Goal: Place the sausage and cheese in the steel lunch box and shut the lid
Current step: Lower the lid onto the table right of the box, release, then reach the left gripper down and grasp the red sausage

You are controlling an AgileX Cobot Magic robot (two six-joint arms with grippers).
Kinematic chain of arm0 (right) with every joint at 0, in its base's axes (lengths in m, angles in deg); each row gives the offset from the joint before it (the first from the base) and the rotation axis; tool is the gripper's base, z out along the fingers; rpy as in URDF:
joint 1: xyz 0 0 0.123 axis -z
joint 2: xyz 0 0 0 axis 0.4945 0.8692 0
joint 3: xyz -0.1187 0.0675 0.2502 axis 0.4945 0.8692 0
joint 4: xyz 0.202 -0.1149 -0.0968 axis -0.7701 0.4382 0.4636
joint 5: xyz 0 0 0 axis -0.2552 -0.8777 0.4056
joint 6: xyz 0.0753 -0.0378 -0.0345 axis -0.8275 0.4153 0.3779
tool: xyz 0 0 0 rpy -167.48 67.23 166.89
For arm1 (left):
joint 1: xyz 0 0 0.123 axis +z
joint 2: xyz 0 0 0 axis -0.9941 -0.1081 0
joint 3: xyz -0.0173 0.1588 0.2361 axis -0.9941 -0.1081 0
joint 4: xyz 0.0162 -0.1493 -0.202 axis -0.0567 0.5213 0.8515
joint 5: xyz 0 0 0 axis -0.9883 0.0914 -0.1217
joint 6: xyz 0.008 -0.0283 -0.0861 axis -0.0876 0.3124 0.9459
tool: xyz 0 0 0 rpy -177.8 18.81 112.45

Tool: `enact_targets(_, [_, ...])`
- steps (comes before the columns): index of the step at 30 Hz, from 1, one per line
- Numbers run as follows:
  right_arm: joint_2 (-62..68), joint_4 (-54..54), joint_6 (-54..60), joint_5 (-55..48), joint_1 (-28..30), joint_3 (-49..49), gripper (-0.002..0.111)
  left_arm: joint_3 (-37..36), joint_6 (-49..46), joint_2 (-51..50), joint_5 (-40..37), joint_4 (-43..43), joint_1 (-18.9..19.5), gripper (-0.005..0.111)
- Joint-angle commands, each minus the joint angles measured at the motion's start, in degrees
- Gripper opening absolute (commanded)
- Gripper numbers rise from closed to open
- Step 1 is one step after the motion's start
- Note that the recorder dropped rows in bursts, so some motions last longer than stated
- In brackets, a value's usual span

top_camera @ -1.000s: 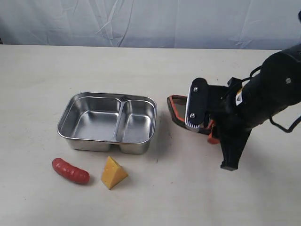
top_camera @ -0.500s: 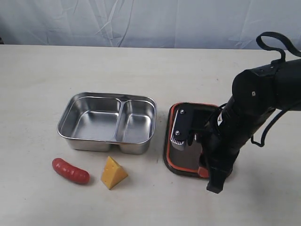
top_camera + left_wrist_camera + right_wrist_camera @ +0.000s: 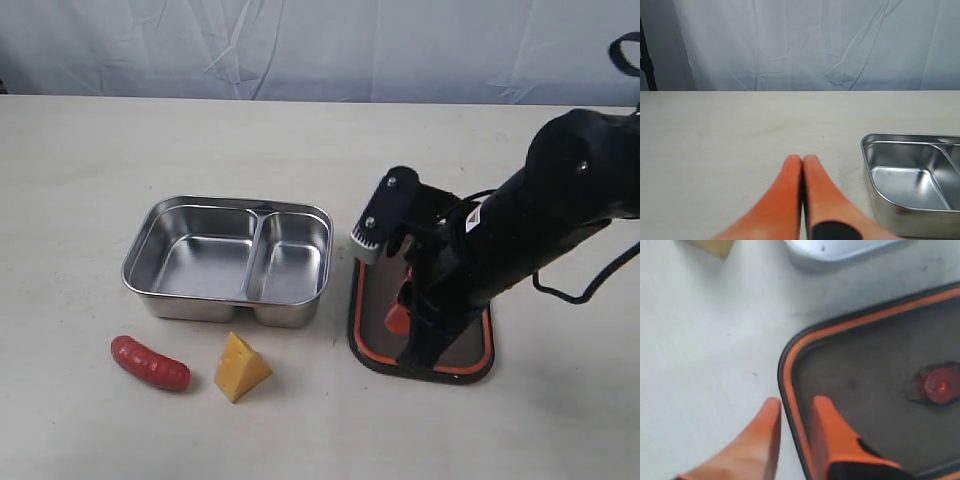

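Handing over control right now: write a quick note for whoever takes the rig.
Left claw: shut, empty.
Right claw: above the lid, empty.
The lid lies flat on the table right of the steel lunch box, orange seal showing.
Sausage and cheese lie on the table by the box's near side; both compartments empty.
Done: nothing packed.
Left: load sausage and cheese, close the lid.

The right hand [image 3: 796,405] is above the upturned lid [image 3: 865,370].
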Motion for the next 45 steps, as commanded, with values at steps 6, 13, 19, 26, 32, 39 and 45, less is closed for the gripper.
enact_targets(6, [-6.70,-11.01,-0.75,-2.50,-0.04,0.18,-0.001,-0.27,0.13,0.23,0.59,0.00,0.27,0.000])
enact_targets(13, [-8.50,-15.15,-0.75,-3.25,-0.04,0.18,-0.001,-0.27,0.56,0.23,8.43,12.24,0.27,0.000])
enact_targets(19, [-8.78,-16.05,-0.75,-5.41,-0.04,0.18,-0.001,-0.27,0.56,0.23,7.71,35.18,0.27,0.000])
enact_targets(26, [-8.78,-16.05,-0.75,-5.39,-0.04,0.18,-0.001,3.63,-2.47,-0.34,-2.66,36.54,0.27,0.000])
enact_targets(32, [-8.78,-16.05,-0.75,-5.36,-0.04,0.18,-0.001,17.09,-51.18,-12.83,-9.12,54.02,0.27,0.000])
enact_targets(39, [-8.78,-16.05,-0.75,-5.25,-0.04,0.18,-0.001,34.37,-85.67,-38.98,-27.47,59.22,0.27,0.000])
enact_targets(45, [-8.78,-16.05,-0.75,-5.49,-0.04,0.18,-0.001,39.32,-87.16,-55.13,-33.47,49.24,-0.60,0.003])
